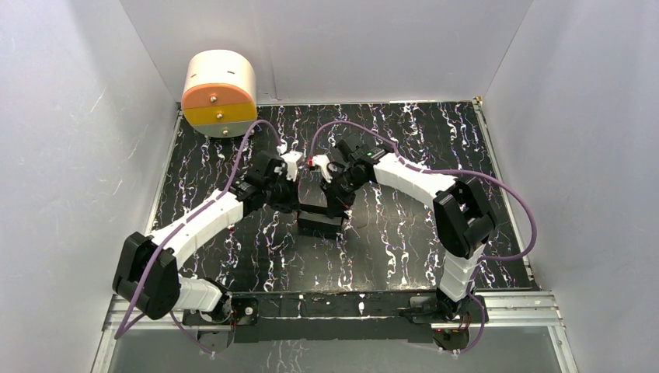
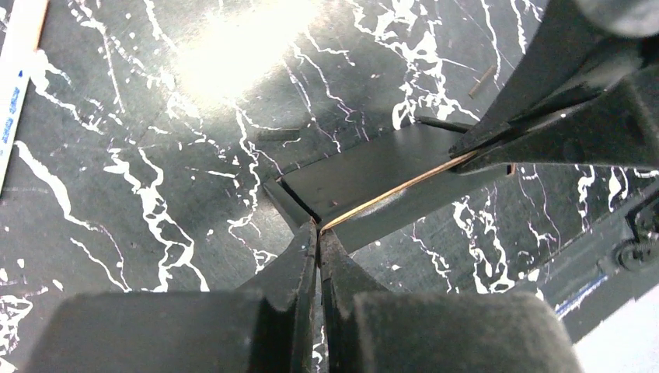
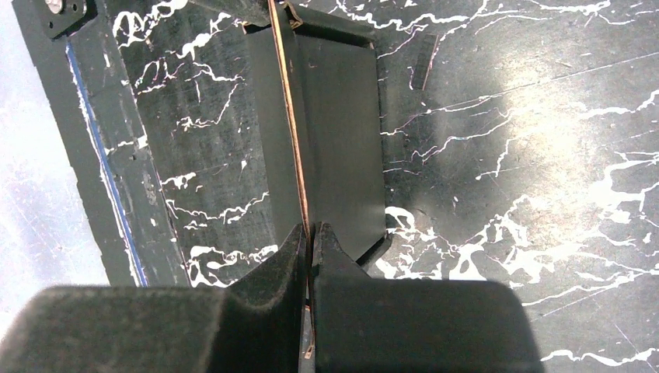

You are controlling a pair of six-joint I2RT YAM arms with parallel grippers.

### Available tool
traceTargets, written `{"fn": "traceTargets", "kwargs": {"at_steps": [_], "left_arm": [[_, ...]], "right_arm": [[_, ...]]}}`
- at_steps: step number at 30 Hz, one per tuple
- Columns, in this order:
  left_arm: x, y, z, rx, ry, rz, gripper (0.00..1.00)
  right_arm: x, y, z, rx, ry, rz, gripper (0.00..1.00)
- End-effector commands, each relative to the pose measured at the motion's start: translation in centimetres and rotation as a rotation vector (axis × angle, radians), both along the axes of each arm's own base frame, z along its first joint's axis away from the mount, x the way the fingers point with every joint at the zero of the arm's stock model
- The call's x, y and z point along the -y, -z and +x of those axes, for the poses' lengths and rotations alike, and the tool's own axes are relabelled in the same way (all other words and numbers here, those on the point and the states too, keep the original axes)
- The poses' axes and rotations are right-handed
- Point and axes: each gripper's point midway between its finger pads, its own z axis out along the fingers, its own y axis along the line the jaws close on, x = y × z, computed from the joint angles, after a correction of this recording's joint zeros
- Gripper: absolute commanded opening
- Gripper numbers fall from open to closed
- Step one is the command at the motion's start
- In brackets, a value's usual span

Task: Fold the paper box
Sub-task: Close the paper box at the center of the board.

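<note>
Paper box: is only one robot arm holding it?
No, in the left wrist view the paper box has jaws shut on its thin tan edge at both ends.

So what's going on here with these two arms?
Both arms are working on a matte black thin-card box in the middle of the white-veined black marbled table. The left gripper is pinched shut on one end of a thin raised card edge, and the right gripper is shut on its opposite end. The box looks partly folded, not closed up.
</note>
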Motion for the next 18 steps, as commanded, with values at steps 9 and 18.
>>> {"fn": "traceTargets", "kwargs": {"at_steps": [9, 18], "left_arm": [[0.6, 1.5, 0.2, 0.124, -0.277, 0.065, 0.0], [-0.3, 2.9, -0.4, 0.178, -0.32, 0.098, 0.0]], "right_arm": [[0.0, 0.5, 2.3, 0.095, 0.148, -0.073, 0.0], [-0.4, -0.4, 3.2, 0.133, 0.185, -0.048, 0.0]]}}
